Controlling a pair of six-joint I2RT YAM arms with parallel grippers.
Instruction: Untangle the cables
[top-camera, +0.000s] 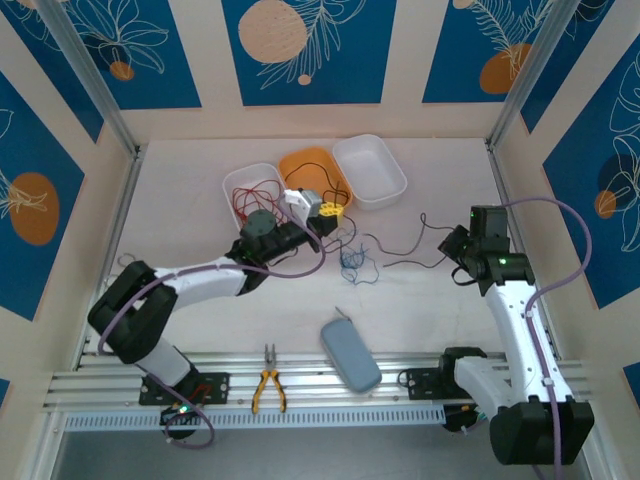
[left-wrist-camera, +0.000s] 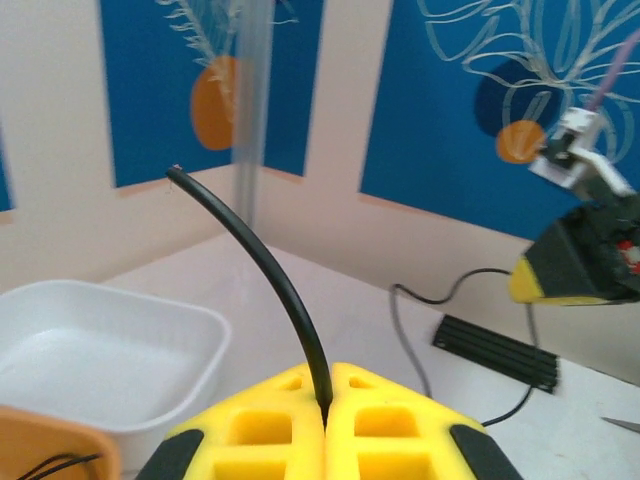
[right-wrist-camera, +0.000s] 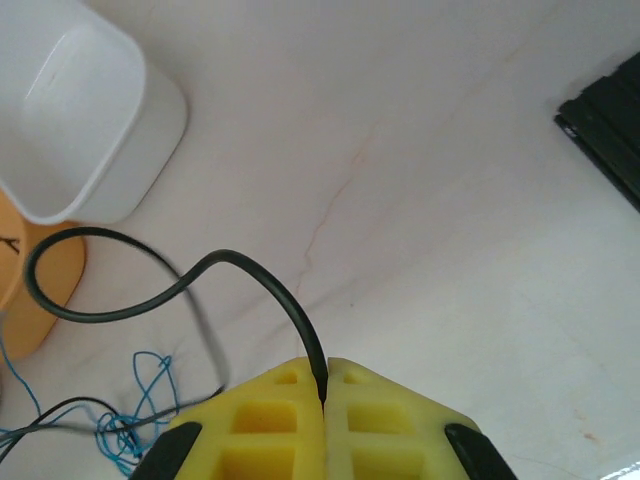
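You look down from behind the arms (top-camera: 190, 282) up top — both wrist views, close in, share the white tub (left-wrist-camera: 100, 350) (right-wrist-camera: 80, 110).

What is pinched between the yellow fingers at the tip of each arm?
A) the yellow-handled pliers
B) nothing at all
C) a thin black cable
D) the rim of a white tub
C: in each wrist view a black cable comes out of the closed seam, held by the left end effector and the right end effector alike.
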